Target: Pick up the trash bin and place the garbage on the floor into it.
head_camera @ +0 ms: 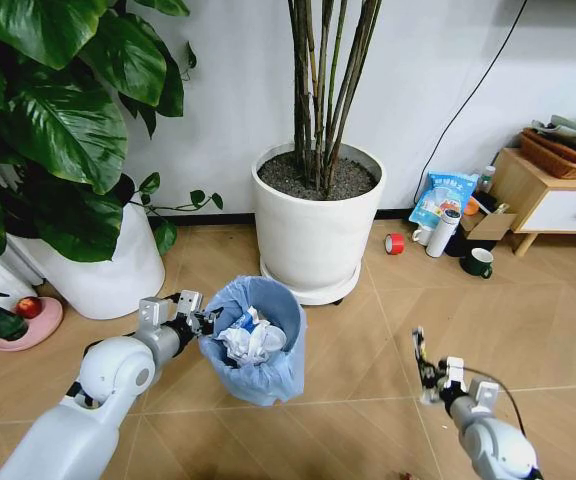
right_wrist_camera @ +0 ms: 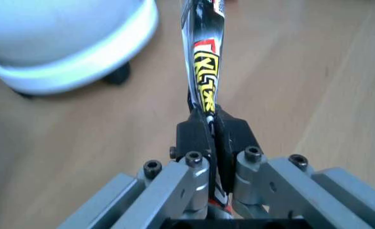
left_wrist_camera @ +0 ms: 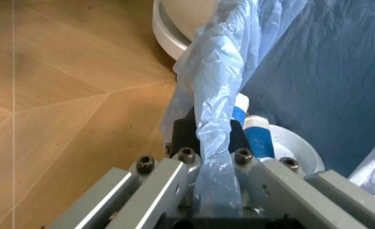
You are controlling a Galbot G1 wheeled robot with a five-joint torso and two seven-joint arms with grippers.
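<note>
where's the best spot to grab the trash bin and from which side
By the rim, from the robot's left, as the left gripper does now: shut on the bag-lined edge of the trash bin. The round body looks too wide to span; the thin upright rim fits between the fingers.

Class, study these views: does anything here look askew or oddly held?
Yes. The trash bin hangs tilted above the floor, held by the left tool, which is pinching only its blue bag-lined rim. The right tool grips a thin wrapper edge-on, standing upright.
</note>
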